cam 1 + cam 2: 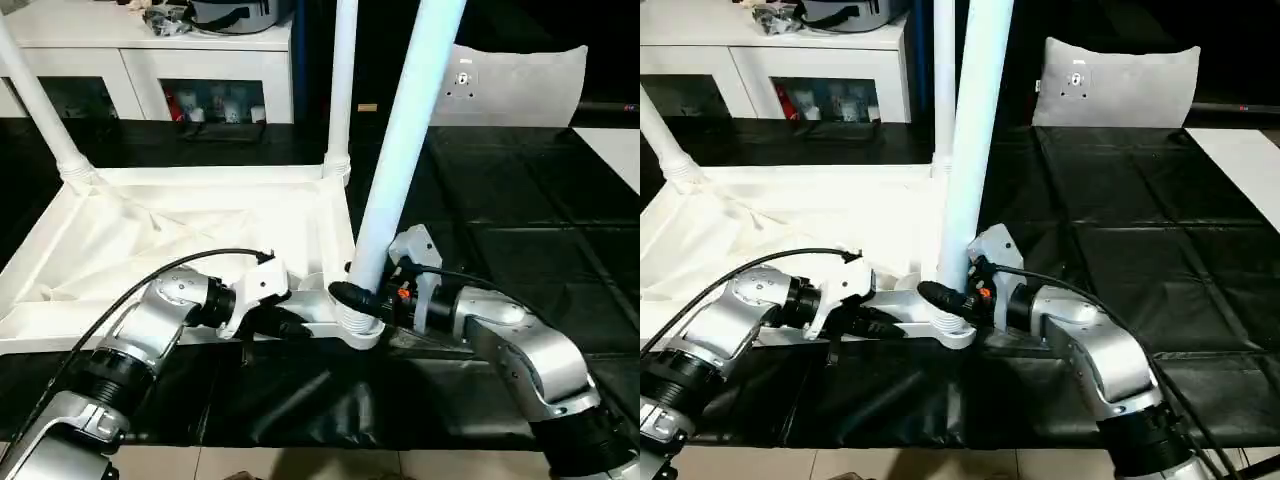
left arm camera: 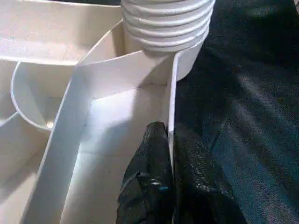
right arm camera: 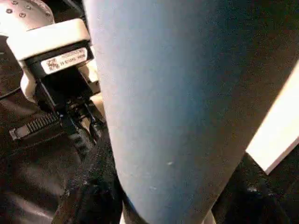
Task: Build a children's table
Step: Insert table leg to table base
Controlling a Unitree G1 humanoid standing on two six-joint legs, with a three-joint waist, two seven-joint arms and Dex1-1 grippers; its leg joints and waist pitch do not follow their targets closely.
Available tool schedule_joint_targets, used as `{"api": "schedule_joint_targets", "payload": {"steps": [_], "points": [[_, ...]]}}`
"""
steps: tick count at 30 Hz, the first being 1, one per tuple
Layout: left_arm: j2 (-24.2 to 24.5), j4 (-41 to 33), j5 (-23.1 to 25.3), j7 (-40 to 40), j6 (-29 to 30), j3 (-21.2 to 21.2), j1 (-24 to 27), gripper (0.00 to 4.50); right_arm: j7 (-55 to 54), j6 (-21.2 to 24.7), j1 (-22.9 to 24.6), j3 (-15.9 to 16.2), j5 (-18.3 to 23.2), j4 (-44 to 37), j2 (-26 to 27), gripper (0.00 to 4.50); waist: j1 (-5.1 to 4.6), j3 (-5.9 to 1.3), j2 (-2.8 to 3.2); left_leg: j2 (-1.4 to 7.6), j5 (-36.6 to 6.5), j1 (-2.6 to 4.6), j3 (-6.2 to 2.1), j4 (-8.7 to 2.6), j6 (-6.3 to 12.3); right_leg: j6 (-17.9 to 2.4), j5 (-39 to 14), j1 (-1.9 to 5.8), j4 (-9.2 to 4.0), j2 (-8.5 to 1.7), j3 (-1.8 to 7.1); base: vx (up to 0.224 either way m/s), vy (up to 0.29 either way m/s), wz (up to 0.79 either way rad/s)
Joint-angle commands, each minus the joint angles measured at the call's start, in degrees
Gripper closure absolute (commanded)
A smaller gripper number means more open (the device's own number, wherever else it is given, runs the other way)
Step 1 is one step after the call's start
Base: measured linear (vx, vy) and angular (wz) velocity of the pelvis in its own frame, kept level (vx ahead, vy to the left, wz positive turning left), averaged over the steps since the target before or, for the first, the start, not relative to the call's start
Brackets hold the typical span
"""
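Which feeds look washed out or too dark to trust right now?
Left wrist view: the top's rim shows clearly where the left claw pinches it. Right wrist view: the leg is close and dim, with a bluish cast. Left eye view: the black mat hides shadows.

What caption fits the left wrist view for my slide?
Left gripper pinching the upturned tabletop's side wall beside the corner socket holding a ribbed leg end.

A white label [image 3: 64, 60] carries small print too blurred to read
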Motion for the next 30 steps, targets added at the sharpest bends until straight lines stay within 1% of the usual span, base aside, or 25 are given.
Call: {"api": "schedule_joint_targets", "payload": {"steps": [1, 2, 4, 7, 9, 10, 11, 13, 15, 19, 21, 22, 23, 24, 25, 26, 28, 29, 30], "points": [[0.26, -1.06, -2.38, 0.13, 0.50, 2.33, 0.22, 4.50, -0.09, 1.26, 0.17, 1.30, -1.53, 1.03, -0.99, 2.59, 0.21, -3.76, -0.59, 1.85, -15.85, 1.28, -0.83, -3.93, -0.31, -9.60, -20.01, 1.96, -4.98, -4.06, 2.36, 0.000, 0.000, 0.00], [0.55, -1.06, -2.11, -0.15, 0.48, 2.20, 0.10, 4.50, -0.03, 1.51, 0.08, 1.20, -1.56, 1.11, -1.17, 2.59, 0.20, -3.76, -0.47, 1.83, -15.86, 1.26, -0.84, -3.92, -0.33, -9.61, -19.96, 1.98, -4.97, -4.06, 2.37, 0.000, 0.000, 0.00], [0.74, -0.91, -1.93, -0.23, 0.47, 2.16, -0.01, 4.50, 0.43, 2.03, 0.05, 1.03, -1.36, 0.83, -1.46, 2.59, 0.11, -3.74, -0.57, 1.82, -16.19, 1.28, -0.83, -3.92, -0.36, -9.61, -20.08, 1.99, -5.01, -4.00, 2.35, 0.000, 0.000, 0.00], [0.87, -0.61, -1.78, -0.34, 0.35, 2.12, -0.24, 4.50, 1.11, 2.66, 0.02, 0.82, -0.95, 0.38, -2.06, 2.59, 0.02, -3.69, -0.54, 1.79, -16.36, 1.24, -0.86, -3.94, -0.39, -9.50, -20.65, 1.99, -5.09, -4.01, 2.33, 0.000, 0.000, 0.00], [0.94, -0.58, -1.88, -0.66, 0.34, 2.13, -0.43, 4.50, 1.71, 2.93, 0.01, 0.78, -0.58, 0.24, -2.50, 2.59, 0.00, -3.76, -0.53, 1.80, -16.32, 1.26, -0.84, -3.86, -0.38, -9.56, -20.58, 1.96, -5.12, -4.05, 2.36, 0.000, 0.000, 0.00], [1.06, -0.41, -1.76, -0.99, -0.02, 2.00, -0.71, 4.50, 1.83, 3.08, -0.11, 0.79, -0.42, 0.39, -2.60, 2.59, 0.05, -3.77, -0.64, 1.81, -16.15, 1.24, -0.85, -3.87, -0.27, -9.66, -20.31, 2.00, -5.05, -4.02, 2.34, 0.000, 0.000, 0.00], [1.06, -0.40, -1.75, -1.00, -0.04, 1.99, -0.72, 4.50, 1.82, 3.09, -0.12, 0.78, -0.41, 0.39, -2.59, 2.59, 0.09, -3.79, -0.59, 1.86, -16.00, 1.27, -0.85, -3.88, -0.26, -9.71, -20.09, 1.98, -5.03, -4.05, 2.35, 0.000, 0.000, 0.00], [1.24, -0.17, -1.68, -1.27, -0.45, 1.95, -0.99, 4.50, 1.76, 3.00, -0.35, 0.88, -0.50, 0.85, -2.43, 2.59, 0.16, -3.80, -0.58, 1.86, -15.84, 1.26, -0.81, -3.86, -0.22, -9.97, -19.46, 1.98, -4.97, -4.05, 2.36, 0.000, 0.000, 0.00], [1.43, -0.54, -1.87, -1.95, -0.67, 1.81, -1.04, 4.50, 1.66, 2.81, -0.60, 0.61, -0.21, 1.95, -1.71, 2.59, 0.17, -3.77, -0.67, 1.83, -15.92, 1.23, -0.82, -3.87, -0.23, -9.95, -19.90, 2.00, -4.99, -4.08, 2.32, 0.000, 0.000, 0.00], [1.30, -1.55, -2.29, -2.80, -0.45, 1.63, -0.94, 4.50, 1.24, 2.10, -1.03, -0.25, 0.44, 4.41, 0.06, 2.59, -0.01, -3.72, -0.53, 1.85, -17.02, 1.34, -0.89, -3.88, -0.59, -10.04, -21.04, 1.83, -5.14, -4.15, 2.29, 0.000, 0.000, 0.00], [1.17, -1.38, -2.20, -2.79, -0.56, 1.63, -1.18, 4.50, 0.95, 2.40, -1.25, -1.85, 1.97, 5.63, 1.41, 2.59, -0.03, -3.75, -0.53, 1.88, -16.83, 1.30, -0.91, -3.94, -0.66, -10.05, -20.41, 1.90, -5.04, -4.07, 2.30, 0.000, 0.000, 0.00], [1.13, -1.33, -2.19, -2.78, -0.59, 1.64, -1.24, 4.50, 0.89, 2.56, -1.29, -2.36, 2.50, 5.98, 1.81, 2.59, -0.07, -3.80, -0.42, 1.87, -16.92, 1.30, -0.90, -3.95, -0.62, -10.30, -19.84, 1.90, -5.03, -4.10, 2.33, 0.000, 0.000, 0.00], [0.96, -1.15, -2.18, -2.69, -0.68, 1.72, -1.44, 4.50, 0.55, 3.28, -1.41, -4.50, 4.62, 7.28, 3.29, 2.59, -0.08, -3.81, -0.41, 1.85, -17.00, 1.31, -0.92, -3.91, -0.63, -10.44, -19.77, 1.92, -5.05, -4.14, 2.30, 0.000, 0.000, 0.00], [0.88, -1.03, -2.18, -2.62, -0.74, 1.78, -1.55, 4.50, 0.35, 3.57, -1.48, -5.52, 5.55, 8.00, 3.96, 2.59, -0.11, -3.84, -0.30, 1.84, -17.31, 1.40, -0.90, -3.87, -0.63, -10.81, -19.61, 1.85, -5.13, -4.16, 2.33, 0.000, 0.000, 0.00], [0.75, -0.76, -2.11, -2.35, -0.94, 1.91, -1.74, 4.50, 0.59, 3.35, -1.30, -6.31, 6.11, 9.17, 4.25, 2.60, -0.07, -3.91, -0.27, 1.83, -17.11, 1.33, -0.91, -3.89, -0.77, -10.98, -19.14, 1.97, -5.05, -4.11, 2.25, 0.000, 0.000, 0.00], [0.74, -0.72, -2.09, -2.31, -0.98, 1.93, -1.77, 4.50, 0.65, 3.28, -1.26, -6.37, 6.13, 9.33, 4.25, 2.60, -0.01, -3.91, -0.28, 1.90, -16.97, 1.38, -0.93, -3.93, -0.85, -11.03, -18.70, 1.94, -4.95, -4.07, 2.23, 0.000, 0.000, 0.00], [0.59, -0.49, -2.05, -1.90, -0.95, 2.14, -2.04, 4.50, 1.11, 2.59, 0.50, -7.09, 6.63, 10.16, 4.52, 2.60, 0.05, -3.93, -0.08, 1.87, -16.57, 1.32, -0.86, -3.97, -0.78, -11.28, -17.36, 2.07, -4.84, -4.06, 2.24, 0.000, 0.000, 0.00], [0.53, -0.42, -2.05, -1.74, -0.92, 2.22, -2.12, 4.50, 1.18, 2.36, 1.00, -7.33, 6.82, 10.38, 4.66, 2.60, 0.13, -3.95, -0.18, 1.87, -16.57, 1.35, -0.84, -3.91, -0.72, -11.27, -17.53, 2.09, -4.90, -4.13, 2.26, 0.000, 0.000, 0.00], [0.44, -0.19, -2.03, -1.55, -0.93, 2.37, -2.31, 4.50, 0.82, 1.16, 2.31, -7.87, 6.73, 11.07, 5.10, 2.60, 0.26, -3.96, 0.27, 1.85, -16.47, 1.30, -0.89, -3.91, -0.78, -11.25, -17.50, 2.13, -4.86, -4.17, 2.27, 0.000, 0.000, 0.00]]}}
